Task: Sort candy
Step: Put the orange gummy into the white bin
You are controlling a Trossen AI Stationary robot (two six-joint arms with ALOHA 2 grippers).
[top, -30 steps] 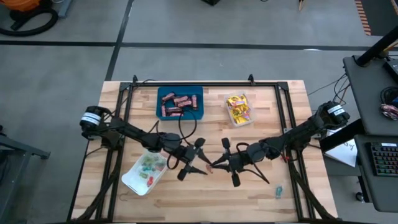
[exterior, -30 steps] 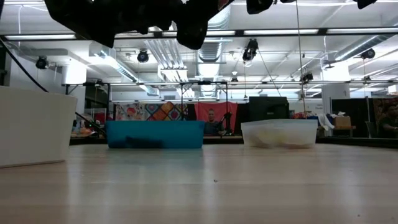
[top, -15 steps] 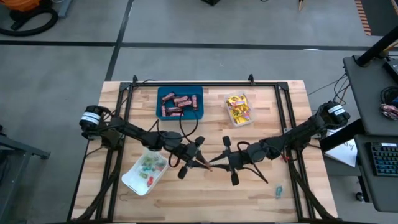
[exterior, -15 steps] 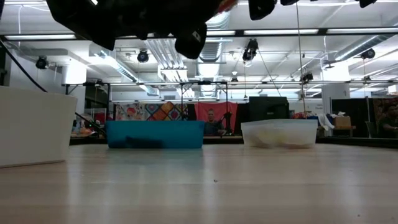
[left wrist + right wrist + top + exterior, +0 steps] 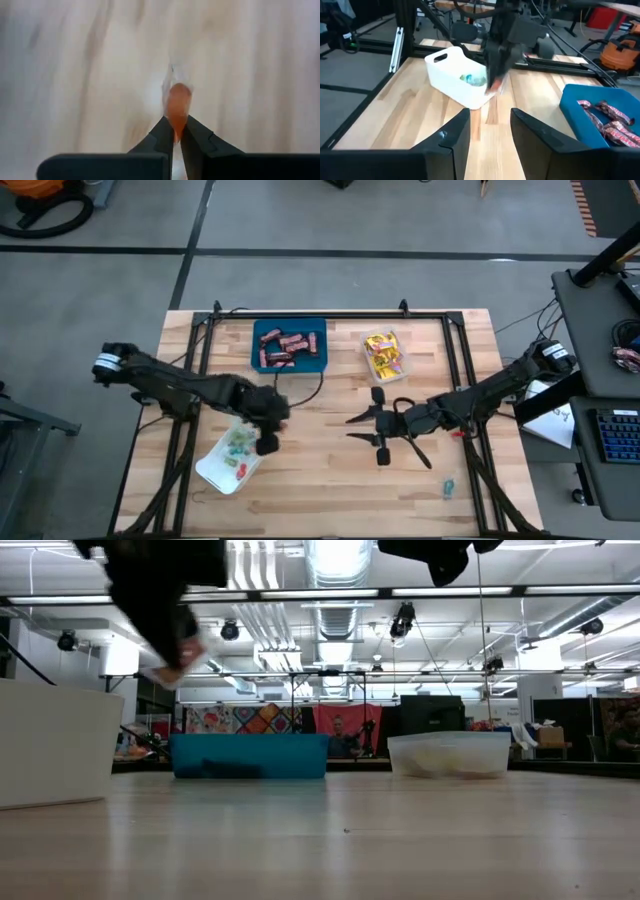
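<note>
My left gripper (image 5: pixel 267 444) hangs beside the right rim of the white tray (image 5: pixel 212 470) and is shut on a small orange sweet in clear wrap (image 5: pixel 178 102). The right wrist view shows that gripper (image 5: pixel 496 80) slanting down next to the tray (image 5: pixel 451 75). The tray holds pastel sweets (image 5: pixel 238 446). My right gripper (image 5: pixel 362 430) stands open near the table's middle, with nothing between its fingers (image 5: pixel 455 137). Brown-red bars (image 5: pixel 287 346) lie in the blue tray (image 5: pixel 258 330). Yellow packets (image 5: pixel 383 353) lie in the clear tray (image 5: pixel 397 376). My left gripper pinches the orange sweet's near wrapper end between its two fingertips. The orange body sticks out past the tips. The fingers slant down from the table's left. The sweet is lifted clear of the table.
One teal sweet (image 5: pixel 449 487) lies alone on the wood near the front right. A black frame (image 5: pixel 330 315) runs along the table's far edge and down both sides. Bare wood lies between the trays and the near edge.
The two grippers met over the table's middle, where my left gripper shut on the sweet held by my right. My right gripper then opened and let go. My left gripper has swung toward the table's left, to the white tray, tipping downward with the sweet.
</note>
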